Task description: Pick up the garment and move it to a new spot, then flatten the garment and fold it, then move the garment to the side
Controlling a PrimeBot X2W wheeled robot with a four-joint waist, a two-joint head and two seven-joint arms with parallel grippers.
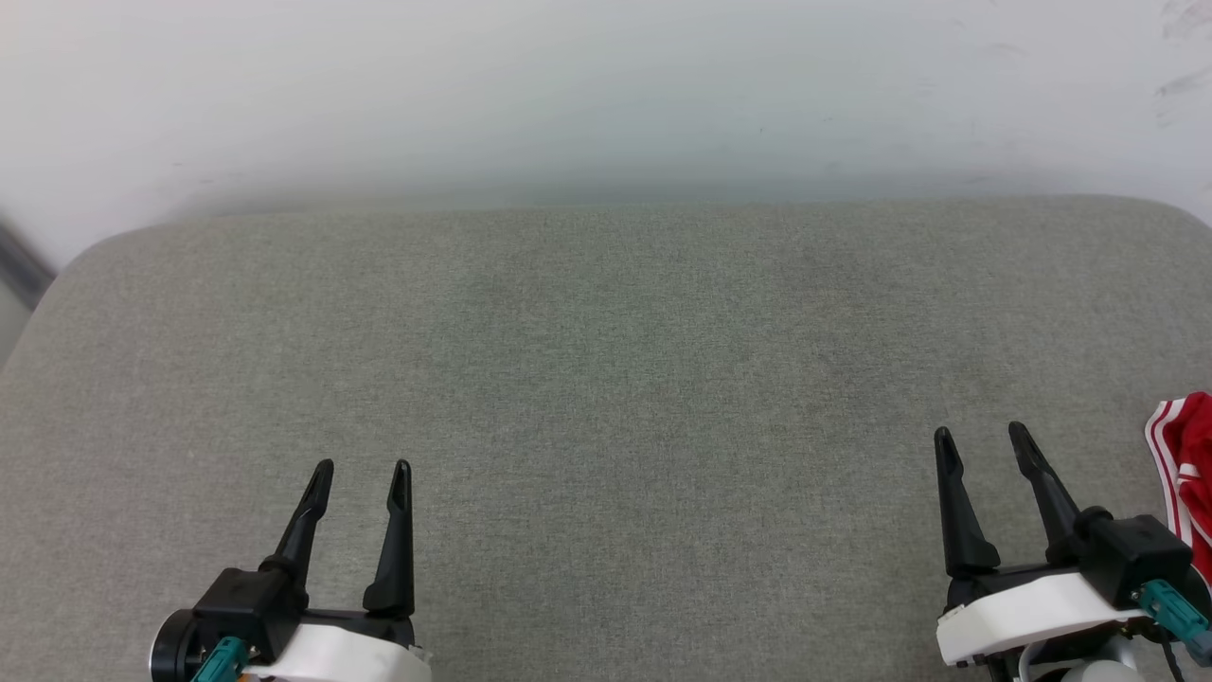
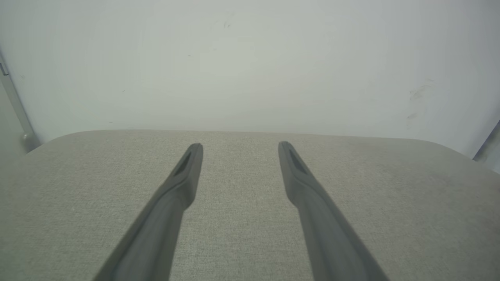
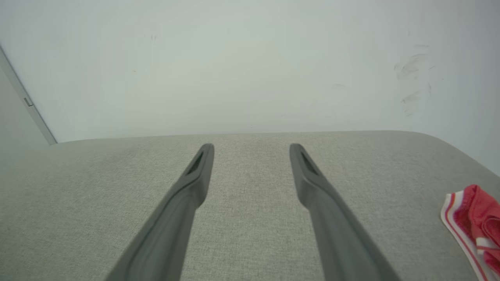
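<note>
The garment (image 1: 1189,474), red with red-white striped trim, pokes in at the right edge of the head view, lying on the grey cushioned surface (image 1: 606,379); most of it is cut off by the frame. The right wrist view shows the garment (image 3: 474,222) at its lower right. My right gripper (image 1: 983,436) stands open just left of the garment, apart from it, with nothing between its fingers (image 3: 195,175). At the lower left my left gripper (image 1: 363,469) is open too, with bare cushion between its fingers (image 2: 187,168).
A pale wall (image 1: 606,85) rises right behind the cushion's far edge. The cushion's corners are rounded at the far left (image 1: 85,256) and far right. A metal strip (image 2: 15,105) runs down the wall at the left.
</note>
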